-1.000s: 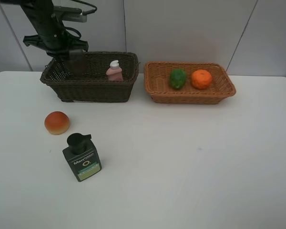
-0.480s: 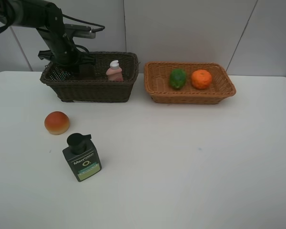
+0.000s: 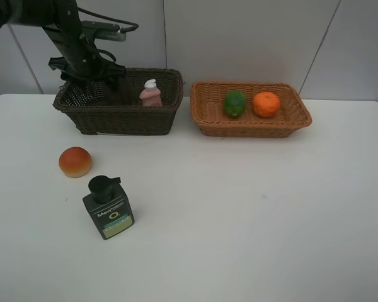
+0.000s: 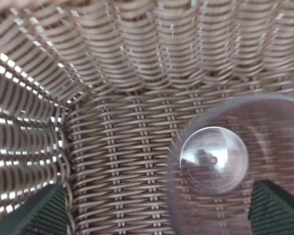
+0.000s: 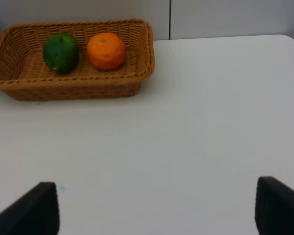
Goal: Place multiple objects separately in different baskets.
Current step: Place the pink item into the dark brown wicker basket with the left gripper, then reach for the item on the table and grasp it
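My left gripper [image 3: 94, 85] reaches down into the dark brown basket [image 3: 120, 116] at its left end. In the left wrist view its fingers [image 4: 36, 210] stand wide apart, open, over the woven floor. The translucent cup [image 4: 235, 166] stands upright between them, free, nearer one finger. A pink bottle [image 3: 152, 94] stands in the same basket. The lime [image 3: 235, 104] and the tangerine [image 3: 266, 104] lie in the light tan basket [image 3: 252, 129]. The peach-like fruit [image 3: 75, 162] and the dark green pump bottle [image 3: 108, 207] are on the table. My right gripper [image 5: 157, 215] is open and holds nothing.
The white table [image 3: 252, 214] runs back to a grey panelled wall. The two baskets stand side by side along the back edge with a narrow gap between them. In the right wrist view the tan basket [image 5: 73, 83] lies well ahead of the fingers.
My left gripper was shut on the cup and has opened, leaving the cup standing in the dark brown basket. The arm has shifted slightly. Nothing else moved.
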Controlling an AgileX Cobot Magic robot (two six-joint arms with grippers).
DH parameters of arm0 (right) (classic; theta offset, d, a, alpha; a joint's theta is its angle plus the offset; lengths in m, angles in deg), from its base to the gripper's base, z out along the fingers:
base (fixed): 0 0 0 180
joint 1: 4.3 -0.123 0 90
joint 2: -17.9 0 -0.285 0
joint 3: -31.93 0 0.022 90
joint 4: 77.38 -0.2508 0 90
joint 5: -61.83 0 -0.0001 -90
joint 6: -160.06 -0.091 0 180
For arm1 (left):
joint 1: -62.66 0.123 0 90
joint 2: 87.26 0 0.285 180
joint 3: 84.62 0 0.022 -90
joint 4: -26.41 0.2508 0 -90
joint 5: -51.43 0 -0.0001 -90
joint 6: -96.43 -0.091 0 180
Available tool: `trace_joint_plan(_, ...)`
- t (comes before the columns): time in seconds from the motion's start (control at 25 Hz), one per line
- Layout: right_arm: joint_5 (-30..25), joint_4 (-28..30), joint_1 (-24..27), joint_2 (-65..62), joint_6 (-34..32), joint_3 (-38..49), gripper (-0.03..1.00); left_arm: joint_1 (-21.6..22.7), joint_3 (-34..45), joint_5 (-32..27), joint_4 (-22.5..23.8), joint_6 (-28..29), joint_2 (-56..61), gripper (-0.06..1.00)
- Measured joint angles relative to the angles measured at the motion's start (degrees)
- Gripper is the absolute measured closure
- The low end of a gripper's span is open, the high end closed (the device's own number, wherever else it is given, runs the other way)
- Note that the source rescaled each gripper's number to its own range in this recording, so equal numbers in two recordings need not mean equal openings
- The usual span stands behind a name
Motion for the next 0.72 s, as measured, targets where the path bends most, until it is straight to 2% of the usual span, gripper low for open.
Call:
trace_joint_plan(0.16,0.0,0.0,0.0,0.0,0.0,0.0,0.25,0.0,0.0,-3.3,-0.54,-0.04,4.27,-0.03)
trace_joint_plan(0.28,0.0,0.0,0.0,0.0,0.0,0.0,0.25,-0.15,0.0,-8.05,-0.91,-0.48,8.2,-0.03)
trace_joint_plan(0.4,0.0,0.0,0.0,0.0,0.0,0.0,0.25,-0.95,0.2,-12.92,-0.91,-2.85,12.21,-0.03)
trace_joint_plan(0.48,0.0,0.0,0.0,0.0,0.0,0.0,0.25,-1.43,0.65,-14.03,-0.91,-3.56,13.66,-0.03)
trace_joint_plan(0.56,0.0,0.0,0.0,0.0,0.0,0.0,0.25,-3.74,3.94,-16.54,-0.91,-5.7,17.93,-0.03)
trace_joint_plan(0.72,0.0,0.0,0.0,0.0,0.0,0.0,0.25,-7.26,11.79,-17.06,-0.91,-7.78,23.64,-0.03)
